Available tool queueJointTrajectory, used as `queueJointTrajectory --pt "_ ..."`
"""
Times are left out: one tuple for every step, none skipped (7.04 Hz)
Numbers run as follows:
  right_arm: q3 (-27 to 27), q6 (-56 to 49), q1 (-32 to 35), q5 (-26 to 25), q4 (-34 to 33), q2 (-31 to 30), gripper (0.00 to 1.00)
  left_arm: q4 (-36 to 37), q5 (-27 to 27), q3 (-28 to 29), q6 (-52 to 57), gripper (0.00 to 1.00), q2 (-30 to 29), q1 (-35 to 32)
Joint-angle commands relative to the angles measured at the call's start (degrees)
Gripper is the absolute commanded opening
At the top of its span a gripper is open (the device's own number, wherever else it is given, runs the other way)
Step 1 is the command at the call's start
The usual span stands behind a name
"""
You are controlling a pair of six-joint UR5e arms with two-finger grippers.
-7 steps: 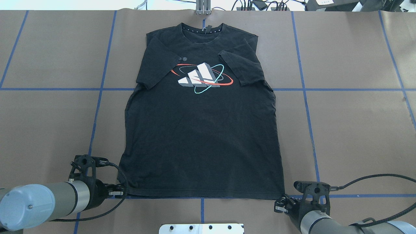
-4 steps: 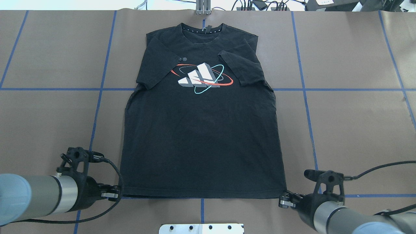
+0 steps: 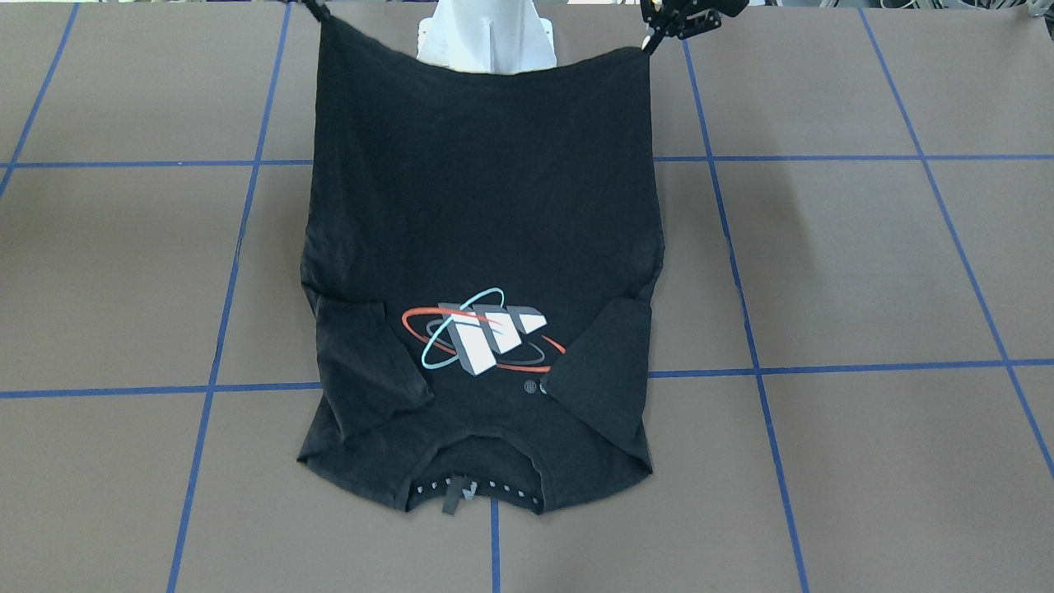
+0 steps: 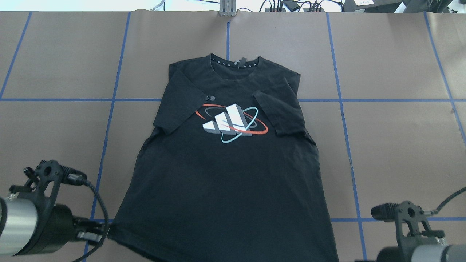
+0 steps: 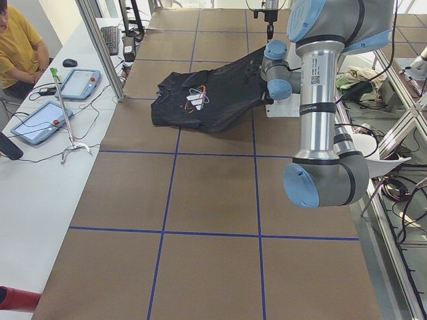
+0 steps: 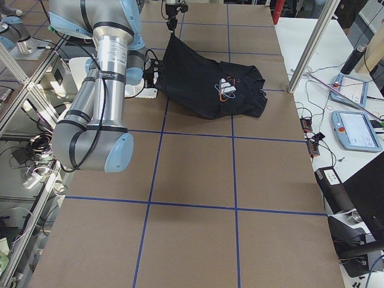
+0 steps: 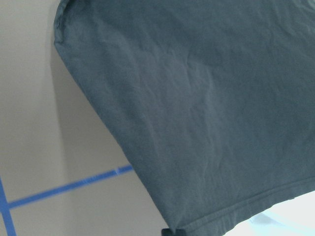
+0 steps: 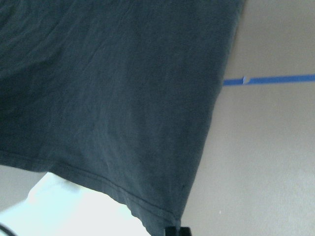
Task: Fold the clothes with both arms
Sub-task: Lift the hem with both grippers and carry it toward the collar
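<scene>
The left arm (image 4: 22,222) is raised, fingers (image 4: 91,236) clamped on one hem corner of the black T-shirt (image 4: 225,174) — the right fingers (image 8: 172,231) clamp the other. The hem hangs above the tabletop (image 4: 400,145), collar end on it.

Blue-taped brown surface (image 4: 400,145)
White pedestal (image 3: 486,37) top centre, front view; tablet (image 5: 80,83) and person (image 5: 20,47) upper left, left view.

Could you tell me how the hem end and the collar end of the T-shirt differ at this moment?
The hem is up off the table, while the collar lies flat on it. The hem is pinched at its corners by the left gripper and right gripper; the collar is untouched. Both belong to one black T-shirt.
</scene>
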Motion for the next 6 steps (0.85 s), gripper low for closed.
queueJointTrajectory --pt "2.9 -0.6 -3.0 2.1 -0.1 -0.2 0.0 0.6 -1.0 -6.1 0.0 0.0 2.8 4.0" --pt "2.6 -0.8 0.4 1.6 -1.3 -0.2 0.0 1.1 -0.9 -4.7 -0.1 0.0 2.0 3.4" --pt "1.7 -2.3 5.9 1.2 -3.8 0.1 0.0 1.1 -0.5 -0.9 0.0 0.0 -0.8 0.6" --pt "-0.6 -3.4 12.0 1.2 -3.9 0.3 0.0 1.1 -0.3 5.2 0.1 0.0 -6.6 -4.3" --pt "-4.5 -7.0 16.8 1.2 -3.9 2.1 0.0 1.0 -0.2 12.0 0.8 0.0 -12.5 -10.0" --pt "-9.3 -7.8 21.3 1.1 -3.9 7.7 0.0 1.0 2.3 17.3 4.6 0.0 -17.3 -14.9"
